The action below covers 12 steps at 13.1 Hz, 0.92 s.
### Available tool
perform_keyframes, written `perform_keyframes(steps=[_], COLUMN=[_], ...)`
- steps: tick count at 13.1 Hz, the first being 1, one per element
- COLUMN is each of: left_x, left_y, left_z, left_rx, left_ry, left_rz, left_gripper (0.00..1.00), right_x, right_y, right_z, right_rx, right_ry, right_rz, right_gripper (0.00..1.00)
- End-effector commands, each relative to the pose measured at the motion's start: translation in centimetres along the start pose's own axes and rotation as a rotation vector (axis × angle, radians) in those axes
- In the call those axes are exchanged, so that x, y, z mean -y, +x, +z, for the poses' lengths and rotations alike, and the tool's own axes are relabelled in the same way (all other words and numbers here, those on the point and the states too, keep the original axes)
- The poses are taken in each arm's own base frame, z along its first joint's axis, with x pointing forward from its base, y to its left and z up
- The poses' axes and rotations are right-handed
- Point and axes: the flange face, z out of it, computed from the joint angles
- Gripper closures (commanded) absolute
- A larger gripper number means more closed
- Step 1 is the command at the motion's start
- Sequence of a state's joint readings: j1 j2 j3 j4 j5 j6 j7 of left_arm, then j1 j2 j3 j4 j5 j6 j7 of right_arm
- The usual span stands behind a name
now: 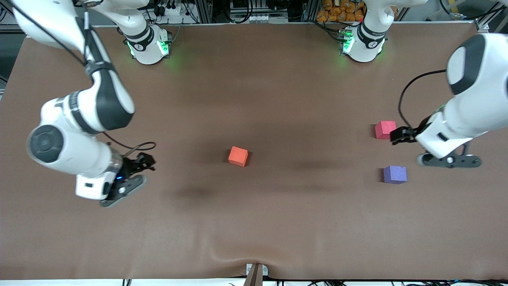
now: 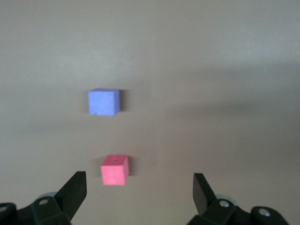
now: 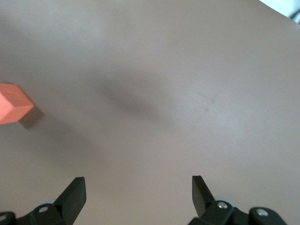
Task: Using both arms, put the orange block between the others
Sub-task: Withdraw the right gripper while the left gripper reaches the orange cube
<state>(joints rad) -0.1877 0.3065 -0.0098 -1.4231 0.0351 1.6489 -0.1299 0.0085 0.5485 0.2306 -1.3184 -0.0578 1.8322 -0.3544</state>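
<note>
The orange block (image 1: 238,156) sits mid-table, untouched. Toward the left arm's end lie the red-pink cube (image 1: 385,130) and, nearer the camera, the purple cube (image 1: 395,174), a gap between them for it. Left gripper (image 2: 139,187) hangs spread over the red-pink cube; right gripper (image 3: 138,190), spread, hangs toward the right arm's end, ready to fetch.

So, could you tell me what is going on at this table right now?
Nothing is being held. The orange block sits alone mid-table. The red-pink cube and purple-blue cube lie apart toward the left arm's end, the purple-blue one nearer the front camera. The left gripper hangs open over the table beside the red-pink cube. The right gripper hangs open over bare table toward the right arm's end, with the orange block at the edge of its wrist view.
</note>
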Motion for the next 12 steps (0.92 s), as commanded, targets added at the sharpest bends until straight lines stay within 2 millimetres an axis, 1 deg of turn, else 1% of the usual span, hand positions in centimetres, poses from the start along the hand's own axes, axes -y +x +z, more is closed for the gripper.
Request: perform_keyframes(steps=[1,2,3,4,6,9,10,11,12], left_x=[-4.2,-6.1,-8.3,-10.0,-14.4,-18.2,-19.9,-21.7,-23.0], left_y=[1.5,1.5,1.4,1.3,1.0,1.5,1.4,1.2,1.3], left_z=[0.4,1.1,1.6,2.2,3.6,5.4,6.0,6.8,7.4], left_rx=[-0.038,-0.037,-0.039,-0.033,-0.046,-0.088,-0.102,-0.112,-0.123], left_ry=[-0.025,-0.024,-0.024,-0.021,-0.036,-0.058,-0.069,-0.077,-0.101], left_rz=[-0.028,-0.051,-0.068,-0.088,-0.117,-0.106,-0.085,-0.066,-0.061], left_gripper=[0.00,0.00,0.00,0.00,0.00,0.00,0.00,0.00,0.00], right_x=[-1.3,-3.5,-4.7,-5.3,-5.5,-5.6,-5.9,-6.8,-7.5], right_y=[-0.8,-1.8,-2.1,-2.2,-2.2,-2.2,-2.2,-2.6,-2.8], right_z=[-0.7,-0.8,-1.1,-1.4,-1.5,-2.2,-2.9,-3.4,-4.2], right_rx=[-0.014,-0.016,-0.031,-0.053,-0.059,-0.074,-0.085,-0.097,-0.113], right_ry=[-0.004,-0.014,-0.025,-0.033,-0.033,-0.038,-0.042,-0.045,-0.051], right_rz=[0.020,0.061,0.106,0.151,0.223,0.243,0.246,0.260,0.270], right_gripper=[0.00,0.00,0.00,0.00,0.00,0.00,0.00,0.00,0.00])
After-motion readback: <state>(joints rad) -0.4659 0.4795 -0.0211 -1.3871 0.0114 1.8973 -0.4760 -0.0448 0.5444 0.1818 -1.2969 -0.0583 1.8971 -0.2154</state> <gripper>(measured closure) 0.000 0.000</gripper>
